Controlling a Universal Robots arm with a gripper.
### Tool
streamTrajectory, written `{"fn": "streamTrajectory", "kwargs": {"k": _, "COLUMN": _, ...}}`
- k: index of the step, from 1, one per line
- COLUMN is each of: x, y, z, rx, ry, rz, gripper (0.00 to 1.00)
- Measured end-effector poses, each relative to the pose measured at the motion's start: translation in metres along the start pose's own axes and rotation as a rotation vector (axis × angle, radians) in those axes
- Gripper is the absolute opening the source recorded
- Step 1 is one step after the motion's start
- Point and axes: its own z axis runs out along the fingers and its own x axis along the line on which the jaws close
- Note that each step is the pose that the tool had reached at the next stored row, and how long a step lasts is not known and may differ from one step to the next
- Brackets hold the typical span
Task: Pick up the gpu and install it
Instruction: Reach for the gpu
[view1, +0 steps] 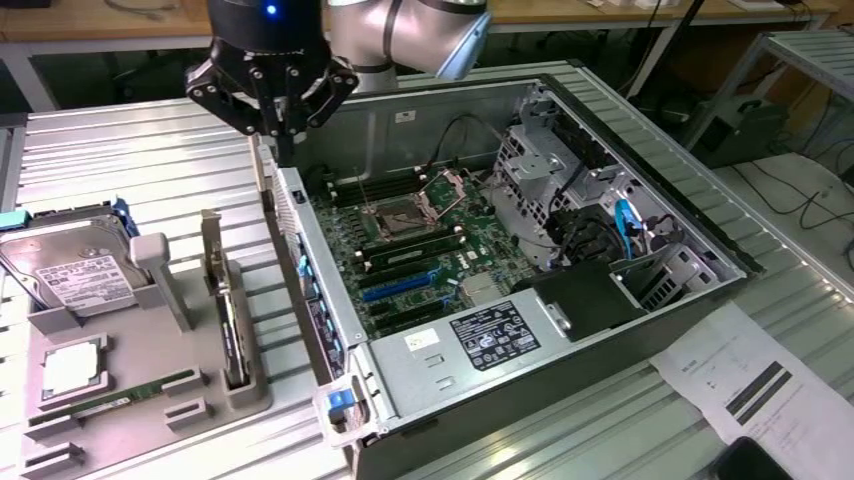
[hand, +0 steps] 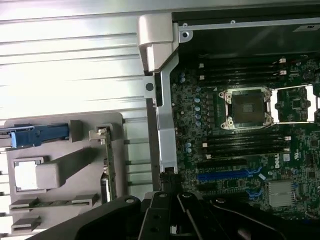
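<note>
Inventory from my remote station, as it stands:

1. Gripper (view1: 283, 140): I see it hanging over the far corner of the computer case, just above the wall on the exterior view's left. The fingers look drawn together and hold nothing.
2. Gpu (view1: 230, 335): I find it standing on its long edge in a slot of the grey tray, along the tray side nearest the case. Its metal bracket end points away from the camera. It is well apart from the gripper and nothing touches it. In the wrist view I see it edge-on (hand: 106, 165), beside the case wall.
3. Grey tray (view1: 174, 400): it lies on the ribbed metal table (view1: 134, 160), on the exterior view's left of the case.
4. Hard drive (view1: 67, 270): silver and labelled, propped in the tray's far part.
5. RAM stick (view1: 120, 397): narrow and green, lying in the tray's near part.
6. Computer case (view1: 641, 150): it lies on its side with the panel off. I see the motherboard (view1: 427, 250) exposed, with a blue slot (view1: 400, 288) toward its near end.
7. Paper sheet (view1: 747, 385): it lies on the table, at the exterior view's right of the case.
</note>
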Motion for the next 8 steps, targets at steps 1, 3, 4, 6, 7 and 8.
{"fn": "streamTrajectory", "kwargs": {"k": 1, "x": 0.004, "y": -0.0004, "z": -0.0002, "rx": 0.0001, "ry": 0.0001, "rz": 0.0, "gripper": 0.11}}
{"fn": "streamTrajectory", "kwargs": {"k": 3, "x": 0.015, "y": -0.0018, "z": -0.0004, "rx": 0.0, "ry": 0.0, "rz": 0.0, "gripper": 0.11}}
{"fn": "streamTrajectory", "kwargs": {"k": 4, "x": 0.019, "y": -0.0023, "z": -0.0006, "rx": 0.0, "ry": 0.0, "rz": 0.0, "gripper": 0.11}}
{"fn": "streamTrajectory", "kwargs": {"k": 6, "x": 0.027, "y": -0.0034, "z": -0.0009, "rx": 0.0001, "ry": 0.0, "rz": 0.0, "gripper": 0.11}}
{"fn": "streamTrajectory", "kwargs": {"k": 7, "x": 0.032, "y": -0.004, "z": -0.001, "rx": 0.0, "ry": 0.0, "rz": 0.0, "gripper": 0.11}}
{"fn": "streamTrajectory", "kwargs": {"k": 8, "x": 0.037, "y": -0.0047, "z": -0.0011, "rx": 0.0, "ry": 0.0, "rz": 0.0, "gripper": 0.11}}
